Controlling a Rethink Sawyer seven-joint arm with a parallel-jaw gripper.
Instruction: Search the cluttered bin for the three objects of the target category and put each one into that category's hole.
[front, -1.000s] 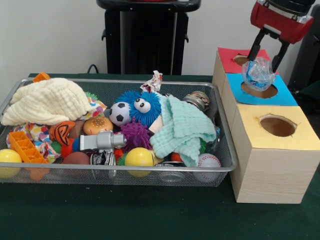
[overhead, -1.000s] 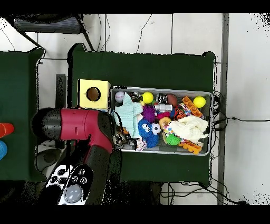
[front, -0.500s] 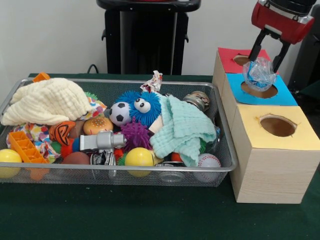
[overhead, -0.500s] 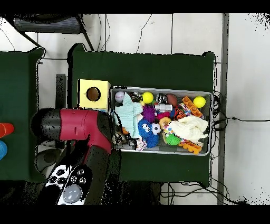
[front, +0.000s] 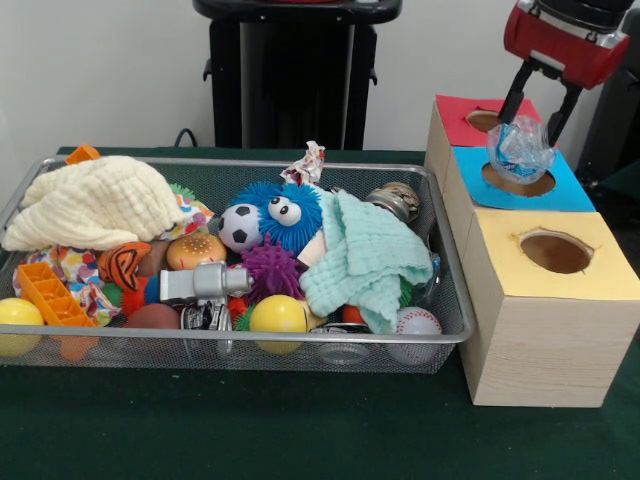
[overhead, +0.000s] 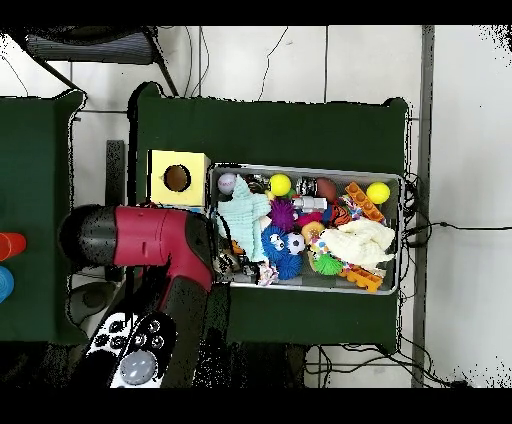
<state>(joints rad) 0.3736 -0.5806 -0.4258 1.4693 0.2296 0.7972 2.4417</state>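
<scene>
Tabletop (front: 300, 440): green cloth is running under everything, with a bare strip lying open in front of the bin and the boxes.

Bin (front: 30, 180): a wire mesh tray is sitting on the left, heaped to its rim with toys; a cream cloth (front: 100, 205) is draping over its left end and a mint cloth (front: 370, 255) is covering things toward its right end.

Bin clutter: a fuzzy blue toy (front: 280, 210), a small soccer ball (front: 240, 228), a yellow ball (front: 278, 315) and a baseball (front: 417, 322) are crowding together, so anything under the cloths is hiding from me.

Boxes: three wooden boxes are standing in a row just beside the bin's right end, topped red (front: 462, 128), blue (front: 560, 190) and yellow (front: 600, 255), each with a round hole.

Gripper (front: 540, 105): the red hand is hanging above the blue box, its jaws pinching the top of a crumpled clear plastic piece (front: 519, 148).

Task's thing: the plastic is dangling over the blue hole (front: 520, 180), its bottom looking close to the rim.

Risk: the bundle is looking nearly as wide as the hole and is sitting roughly over its middle, so on release it could be catching on the rim and resting on top, or springing off toward the red box.

Room: there is open air above the boxes for lifting clear; the bin's right rim is standing close, leaving little sideways slack.
</scene>
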